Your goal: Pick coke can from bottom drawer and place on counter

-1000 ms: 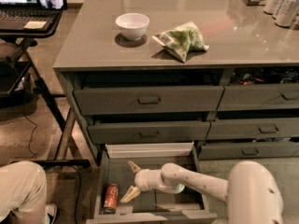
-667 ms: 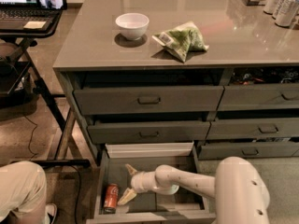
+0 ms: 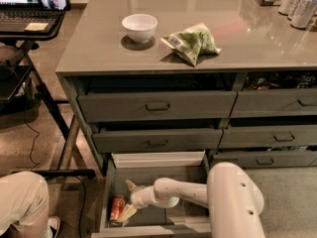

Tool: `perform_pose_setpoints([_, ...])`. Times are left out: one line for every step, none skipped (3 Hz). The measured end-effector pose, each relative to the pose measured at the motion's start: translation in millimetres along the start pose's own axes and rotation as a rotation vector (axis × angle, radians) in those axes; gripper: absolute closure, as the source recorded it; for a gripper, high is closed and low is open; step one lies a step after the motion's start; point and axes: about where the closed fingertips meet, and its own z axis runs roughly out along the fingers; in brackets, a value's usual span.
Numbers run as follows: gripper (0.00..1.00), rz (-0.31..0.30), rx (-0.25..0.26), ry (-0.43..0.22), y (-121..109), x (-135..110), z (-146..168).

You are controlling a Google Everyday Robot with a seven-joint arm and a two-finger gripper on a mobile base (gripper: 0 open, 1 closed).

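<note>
The coke can lies on its side at the left of the open bottom drawer, red with a silver end. My gripper is down inside the drawer, right beside the can on its right. It is open, with one pale finger above the can and the other at the can's near end. The white arm reaches in from the right. The counter above is a glossy grey-brown slab.
A white bowl and a green snack bag sit on the counter, and tall white cans stand at its far right. A laptop stand is at the left. A person's knee is at the lower left.
My gripper has moved left inside the drawer, up to the can. The can has not moved.
</note>
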Motion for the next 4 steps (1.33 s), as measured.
perform_pose_setpoints([0.0,0.01,-0.026,0.008,5,7,21])
perform_pose_setpoints([0.0,0.03,-0.045,0.01,11,16,33])
perform_pose_setpoints([0.0,0.049,-0.054,0.012,16,22,40])
perform_pose_setpoints([0.0,0.066,-0.07,0.003,21,26,46])
